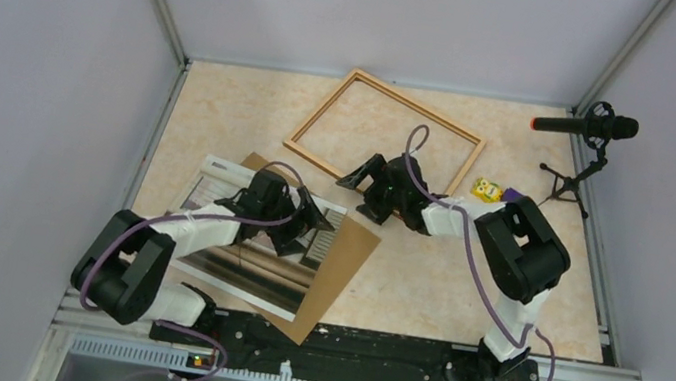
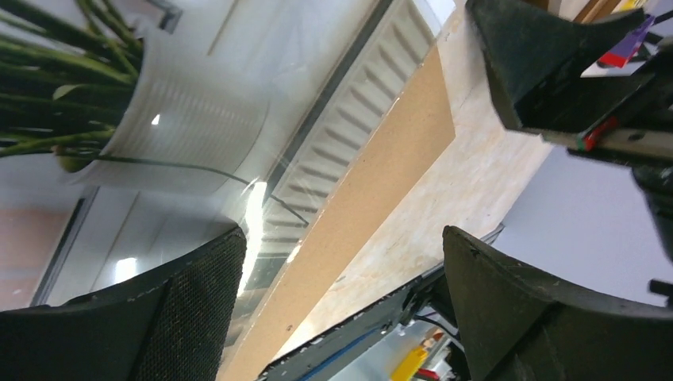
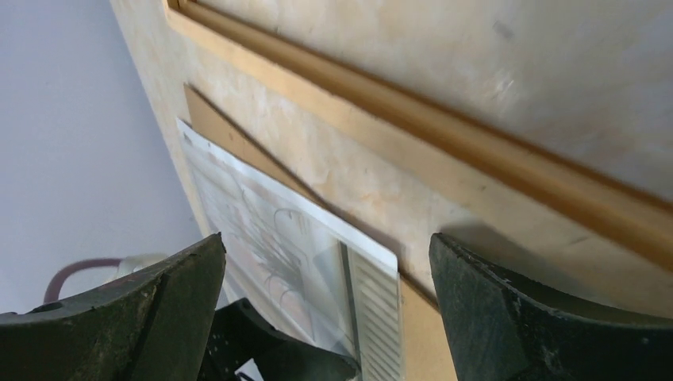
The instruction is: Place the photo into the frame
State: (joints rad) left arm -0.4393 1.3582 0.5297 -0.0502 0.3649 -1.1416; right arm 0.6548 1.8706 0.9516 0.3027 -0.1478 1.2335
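The photo [image 1: 237, 261] lies flat on a brown backing board [image 1: 344, 257] at the near left. My left gripper [image 1: 309, 222] is open and empty over the photo's right part. In the left wrist view the photo [image 2: 159, 119] and board [image 2: 389, 175] pass under the open left gripper [image 2: 341, 302]. The frame [image 1: 421, 108] lies flat at the far middle, with nothing inside it. My right gripper [image 1: 354, 179] is open and empty just in front of the frame's near rail. The right wrist view shows that rail [image 3: 444, 135], the photo's corner [image 3: 270, 230] and the open right gripper [image 3: 329, 309].
A black microphone [image 1: 586, 125] on a small tripod stands at the far right. A small yellow toy [image 1: 486, 189] and a purple piece [image 1: 512, 193] lie by the frame's right corner. Grey walls close in the table on three sides.
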